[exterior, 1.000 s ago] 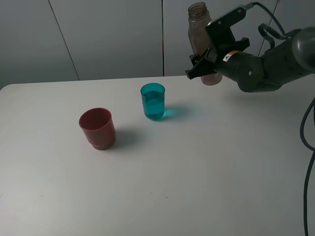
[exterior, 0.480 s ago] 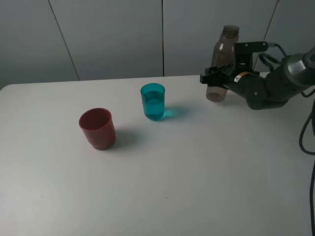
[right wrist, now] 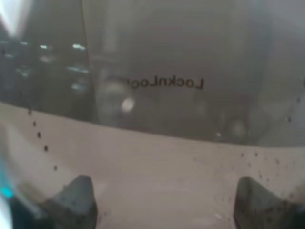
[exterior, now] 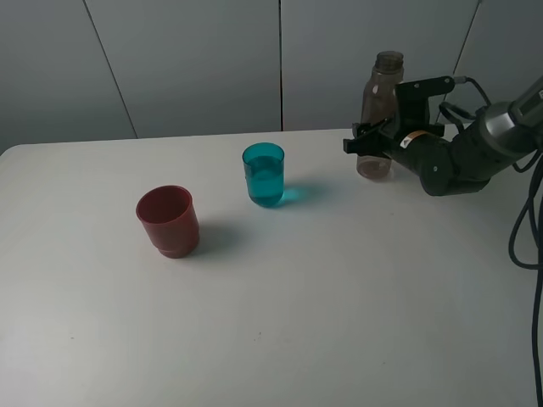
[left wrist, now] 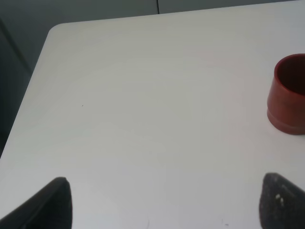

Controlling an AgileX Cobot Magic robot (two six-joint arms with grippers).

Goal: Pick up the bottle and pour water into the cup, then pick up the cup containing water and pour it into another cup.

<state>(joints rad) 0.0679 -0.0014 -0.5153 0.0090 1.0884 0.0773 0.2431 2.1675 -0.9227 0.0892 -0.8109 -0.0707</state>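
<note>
— Where to find the bottle (exterior: 379, 102)?
— At the far right of the white table (exterior: 339, 305), close to its back edge. Standing upright, base on the tabletop. Tall, smoky grey-brown, see-through, with a narrow neck.
— Held by anything?
— Flanked low down by the right pincer (exterior: 365, 146), reaching in on a dark arm (exterior: 454, 157) from the right. One dark finger on either side of the lower body. Impossible to tell whether clenched on the plastic or merely loose around it.
— Any help from the right wrist camera?
— Little. Filled almost entirely by the murky bottle wall, with mirrored lettering and small dark specks. Two blurred fingertips (right wrist: 78, 198) set well apart, grip unclear here.
— And the teal cup (exterior: 264, 175)?
— Near the middle of the table, well to the left of the bottle and apart from it. Upright, see-through, with water partway up.
— The red cup (exterior: 168, 221)?
— Further left again and nearer the front, separate from the teal cup. Upright, squat, opaque, mouth facing up.
— The left pincer (left wrist: 169, 202)?
— Seen only from the left wrist: released, two dark fingertips spread wide above bare tabletop, gripping nothing. Red cup beyond them, off to one side, partly cut by the frame edge.
</note>
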